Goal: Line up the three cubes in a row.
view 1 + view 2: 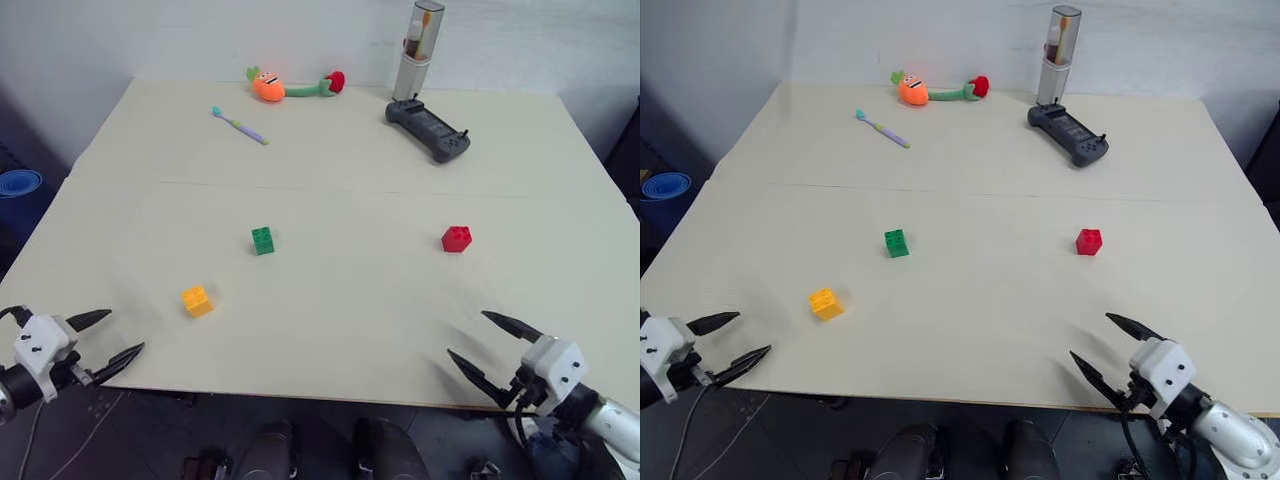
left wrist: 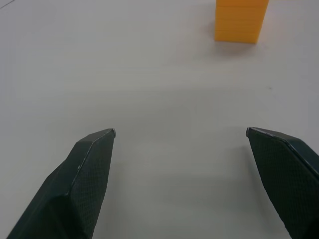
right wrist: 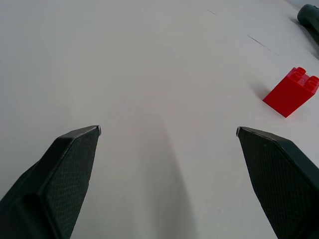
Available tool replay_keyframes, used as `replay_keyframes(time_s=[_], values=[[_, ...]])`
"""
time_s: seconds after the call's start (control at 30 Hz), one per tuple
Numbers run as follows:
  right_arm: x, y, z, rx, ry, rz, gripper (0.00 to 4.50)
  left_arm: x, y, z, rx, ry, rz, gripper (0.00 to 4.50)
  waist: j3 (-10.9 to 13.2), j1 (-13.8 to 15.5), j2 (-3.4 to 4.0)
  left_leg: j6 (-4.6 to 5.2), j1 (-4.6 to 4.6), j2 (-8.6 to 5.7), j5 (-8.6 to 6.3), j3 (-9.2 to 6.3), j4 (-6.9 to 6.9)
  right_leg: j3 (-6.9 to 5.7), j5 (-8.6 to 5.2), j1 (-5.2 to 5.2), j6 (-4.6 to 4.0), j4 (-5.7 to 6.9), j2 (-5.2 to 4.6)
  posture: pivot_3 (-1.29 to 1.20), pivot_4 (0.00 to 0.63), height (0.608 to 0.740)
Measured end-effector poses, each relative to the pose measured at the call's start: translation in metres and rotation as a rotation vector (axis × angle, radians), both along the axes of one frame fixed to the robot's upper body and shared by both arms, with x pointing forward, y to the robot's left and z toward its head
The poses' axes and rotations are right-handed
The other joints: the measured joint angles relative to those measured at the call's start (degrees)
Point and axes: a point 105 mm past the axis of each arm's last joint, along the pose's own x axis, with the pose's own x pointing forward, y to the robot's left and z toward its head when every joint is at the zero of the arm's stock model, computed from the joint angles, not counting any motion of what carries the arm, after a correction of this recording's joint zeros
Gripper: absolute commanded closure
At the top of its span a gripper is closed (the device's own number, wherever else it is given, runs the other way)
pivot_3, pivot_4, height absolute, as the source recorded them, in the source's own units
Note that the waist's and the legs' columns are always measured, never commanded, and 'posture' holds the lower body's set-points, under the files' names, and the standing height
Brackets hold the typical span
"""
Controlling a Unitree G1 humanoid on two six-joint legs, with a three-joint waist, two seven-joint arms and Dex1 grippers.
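Note:
Three studded cubes lie apart on the pale table (image 1: 330, 300). The green cube (image 1: 263, 240) sits near the middle, the red cube (image 1: 456, 238) to its right, and the yellow-orange cube (image 1: 197, 301) toward the front left. My left gripper (image 1: 108, 340) hovers open at the front left edge, short of the yellow-orange cube (image 2: 241, 20). At the front right edge my right gripper (image 1: 482, 343) is open too, well short of the red cube (image 3: 292, 91). Neither holds anything.
Along the far side lie an orange plush carrot toy (image 1: 290, 86), a toothbrush (image 1: 239, 125), a dark handheld controller (image 1: 428, 129) and a tall cylinder (image 1: 418, 45). A blue bin (image 1: 17, 185) stands off the table's left side.

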Motion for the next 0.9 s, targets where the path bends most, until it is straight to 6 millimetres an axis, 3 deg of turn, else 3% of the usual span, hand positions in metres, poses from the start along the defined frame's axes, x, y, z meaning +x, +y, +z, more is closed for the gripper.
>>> replay_keyframes(time_s=[0.2,0.33,0.43,0.57,0.63,0.7,0.77,0.9], values=[[0.003,0.003,0.001,0.018,-0.015,0.0,0.0,0.001,0.002,0.005,-0.058,0.011,0.018,0.09,0.0,-0.08,0.0,-0.01,0.01,0.02,-0.01,0.0,-0.02,0.02,0.0,-0.02,-0.01,0.01,0.0,0.0,0.15,0.74],[0.013,-0.001,0.009,0.153,-0.056,-0.12,0.0,0.019,-0.007,0.043,-0.249,-0.009,-0.007,0.09,-0.01,0.1,-0.06,-0.07,-0.02,0.07,0.03,-0.06,0.05,0.02,0.01,-0.01,-0.02,0.06,0.03,0.0,0.15,0.74],[0.016,-0.012,0.015,0.232,-0.099,-0.241,0.0,0.025,-0.041,0.07,-0.204,-0.033,-0.174,0.09,-0.01,0.1,0.01,-0.08,-0.04,0.03,0.0,-0.04,0.07,0.06,0.01,0.0,-0.02,0.02,0.01,0.0,0.15,0.74],[0.01,-0.036,0.015,0.261,-0.134,-0.413,0.0,0.029,-0.084,0.091,-0.201,-0.09,-0.355,0.09,0.0,-0.13,0.07,-0.06,-0.03,0.06,0.02,-0.01,-0.02,0.08,0.01,-0.02,-0.02,0.05,0.14,0.0,0.15,0.74],[-0.004,-0.054,0.008,0.258,-0.149,-0.555,0.0,0.029,-0.108,0.092,-0.21,-0.091,-0.454,0.09,-0.08,-0.15,0.23,0.01,0.01,0.07,0.11,0.0,-0.18,0.08,0.01,-0.02,-0.02,0.08,0.23,0.0,0.15,0.74],[-0.017,-0.064,-0.005,0.269,-0.137,-0.681,0.0,0.026,-0.13,0.081,-0.225,-0.057,-0.54,0.09,-0.06,-0.2,0.36,-0.02,0.05,0.08,0.13,0.07,-0.26,0.14,0.0,-0.04,-0.04,0.09,0.3,0.0,0.15,0.74],[-0.02,-0.065,-0.007,0.268,-0.143,-0.724,0.0,0.026,-0.138,0.072,-0.244,-0.032,-0.563,0.09,-0.04,-0.92,0.38,-0.06,0.1,0.13,0.12,0.31,-0.23,0.36,0.0,-0.11,-0.04,0.09,0.36,0.0,0.15,0.74],[0.002,-0.052,0.028,0.275,-0.238,-0.671,0.0,0.028,-0.135,0.074,-0.242,-0.039,-0.571,0.09,-0.04,-2.37,0.36,-0.22,0.71,0.23,0.02,0.76,-0.26,0.85,0.0,0.1,-0.05,0.27,0.37,0.0,0.15,0.74]])
